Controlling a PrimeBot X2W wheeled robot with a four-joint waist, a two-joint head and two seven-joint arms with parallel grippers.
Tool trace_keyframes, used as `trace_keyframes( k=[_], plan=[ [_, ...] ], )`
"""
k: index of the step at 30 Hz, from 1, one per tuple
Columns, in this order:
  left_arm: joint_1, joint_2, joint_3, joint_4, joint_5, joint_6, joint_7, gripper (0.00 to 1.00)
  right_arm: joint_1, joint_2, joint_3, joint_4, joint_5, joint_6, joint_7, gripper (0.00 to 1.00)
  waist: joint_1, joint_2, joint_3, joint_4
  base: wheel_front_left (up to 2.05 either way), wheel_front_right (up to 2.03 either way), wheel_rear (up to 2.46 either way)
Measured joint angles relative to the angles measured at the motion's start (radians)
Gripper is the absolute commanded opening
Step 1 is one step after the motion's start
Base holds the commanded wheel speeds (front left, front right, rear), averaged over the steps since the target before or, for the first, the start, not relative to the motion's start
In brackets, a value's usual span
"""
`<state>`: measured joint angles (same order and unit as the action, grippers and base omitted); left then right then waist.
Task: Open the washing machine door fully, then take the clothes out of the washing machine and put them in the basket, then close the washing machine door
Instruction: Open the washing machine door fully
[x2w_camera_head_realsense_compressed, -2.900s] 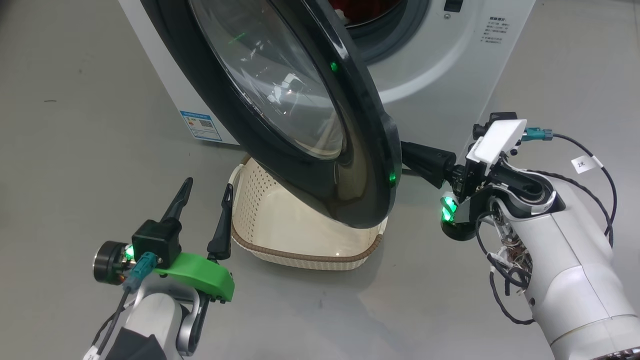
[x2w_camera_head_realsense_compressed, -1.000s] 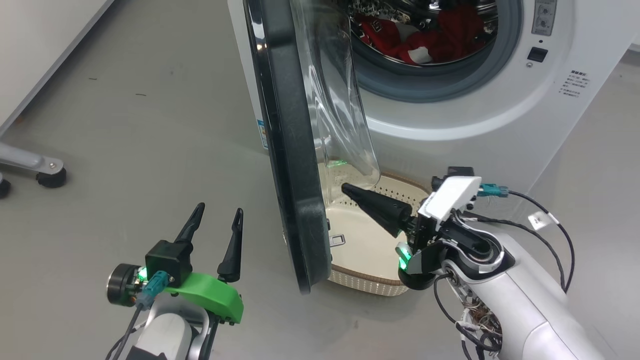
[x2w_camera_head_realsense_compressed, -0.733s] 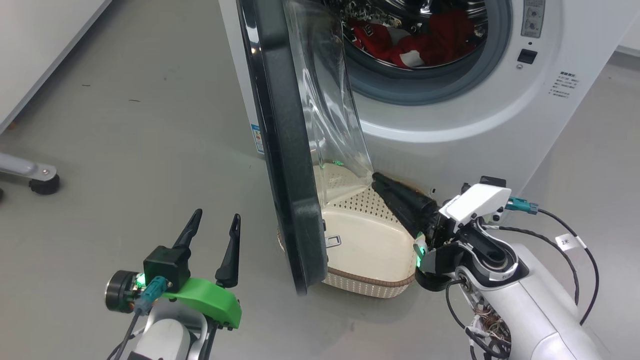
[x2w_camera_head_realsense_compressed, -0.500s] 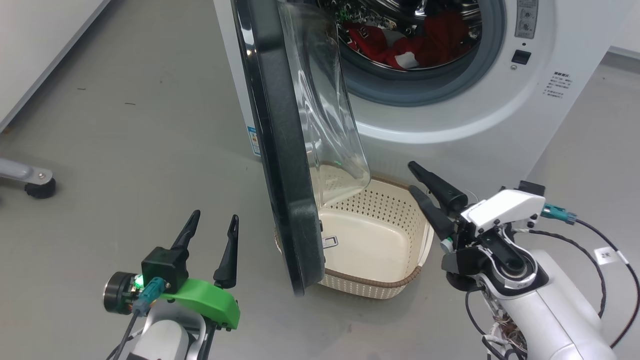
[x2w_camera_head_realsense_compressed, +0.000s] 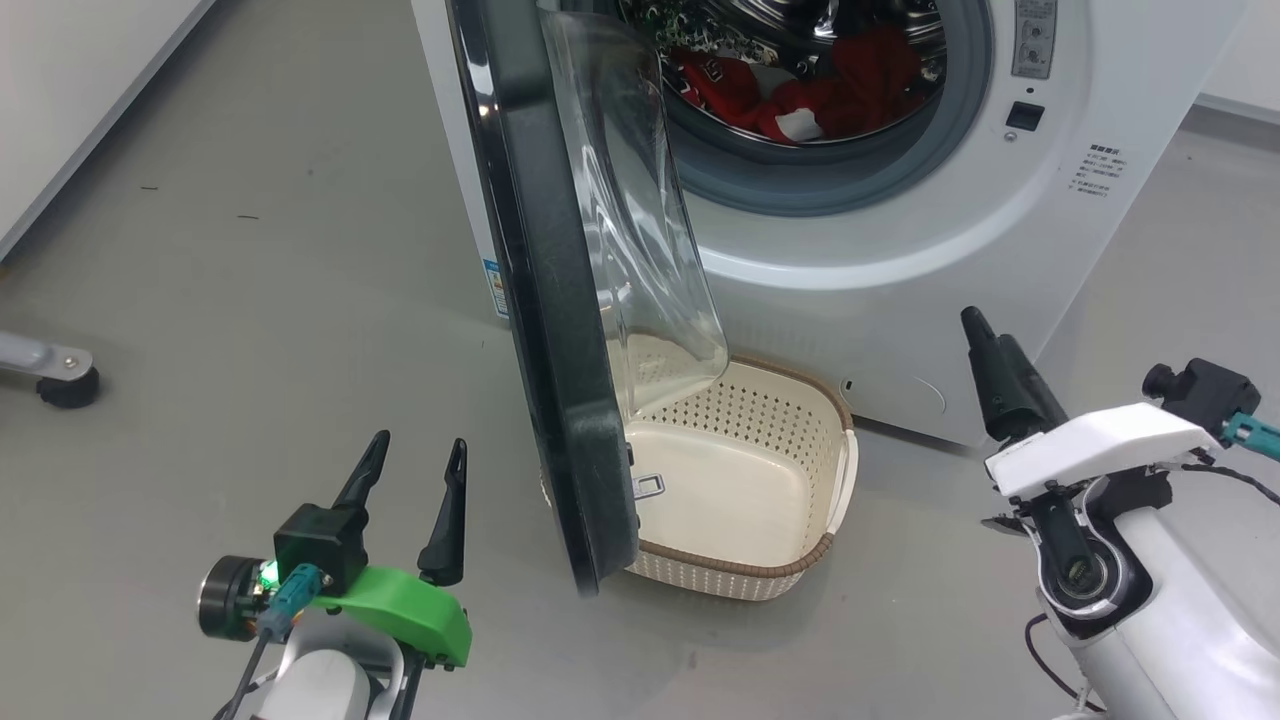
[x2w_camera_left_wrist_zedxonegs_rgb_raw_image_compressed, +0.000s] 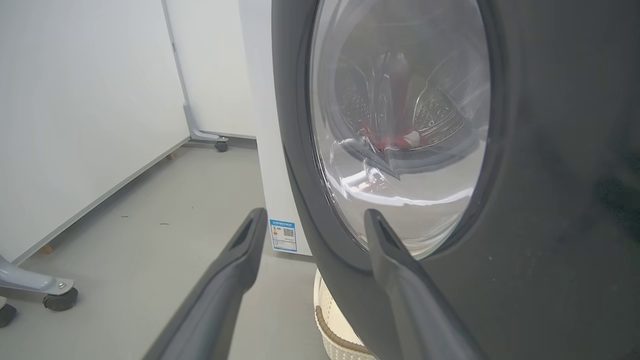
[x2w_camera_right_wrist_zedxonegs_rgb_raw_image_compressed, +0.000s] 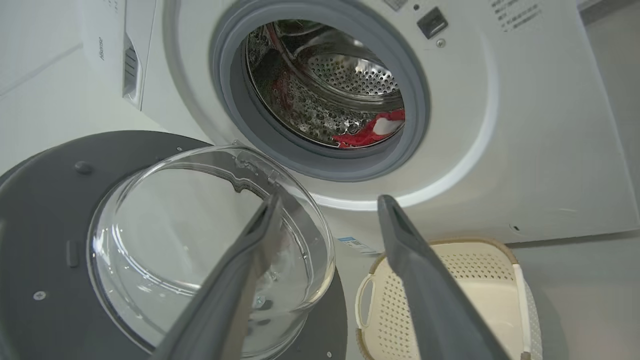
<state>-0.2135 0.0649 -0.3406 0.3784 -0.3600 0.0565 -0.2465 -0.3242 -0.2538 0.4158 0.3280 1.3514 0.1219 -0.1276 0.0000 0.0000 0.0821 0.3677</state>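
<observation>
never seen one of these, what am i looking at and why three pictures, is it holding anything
This is a wheeled robot with two arms, each ending in a two-fingered gripper. One picture comes from a camera on its head, looking down; the left gripper shows at its lower left. The other two come from cameras on the wrists, looking along each gripper's dark fingers; the right gripper faces the drum. On the grey floor stands a white washing machine, its round door open, red clothes in the drum, and an empty cream basket in front of it. Both grippers are open and hold nothing.
</observation>
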Motion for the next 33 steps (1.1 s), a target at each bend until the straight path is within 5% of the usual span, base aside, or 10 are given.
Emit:
trace_keyframes(
  k=[6,10,16,22,33],
  plan=[
    [0.000,0.002,0.000,-0.003,-0.001,0.000,0.000,1.00,-0.001,-0.078,0.059,-0.003,-0.270,0.000,-0.162,1.00,0.0000,0.0000,0.000,-0.005,0.00,0.00,0.00],
    [0.001,0.001,0.000,-0.005,-0.001,0.000,0.000,1.00,-0.003,-0.106,0.075,0.000,-0.390,-0.013,-0.158,1.00,0.0000,0.0000,-0.001,-0.007,0.00,0.00,0.00],
    [0.003,0.004,0.000,-0.005,-0.001,0.002,0.000,1.00,-0.007,-0.114,0.074,-0.003,-0.616,-0.118,-0.135,1.00,0.0000,0.0000,-0.001,-0.010,0.00,0.00,0.00],
    [0.004,0.004,0.000,-0.011,-0.001,0.009,0.000,1.00,-0.005,-0.079,0.028,-0.041,-0.741,-0.175,-0.133,1.00,0.0000,0.0000,0.003,-0.013,0.00,0.00,0.00],
    [0.004,0.004,0.001,-0.015,-0.002,0.009,0.000,1.00,0.057,-0.007,0.009,-0.048,-0.824,-0.202,-0.133,1.00,0.0000,0.0000,0.010,-0.014,0.00,0.00,0.00]
  ],
)
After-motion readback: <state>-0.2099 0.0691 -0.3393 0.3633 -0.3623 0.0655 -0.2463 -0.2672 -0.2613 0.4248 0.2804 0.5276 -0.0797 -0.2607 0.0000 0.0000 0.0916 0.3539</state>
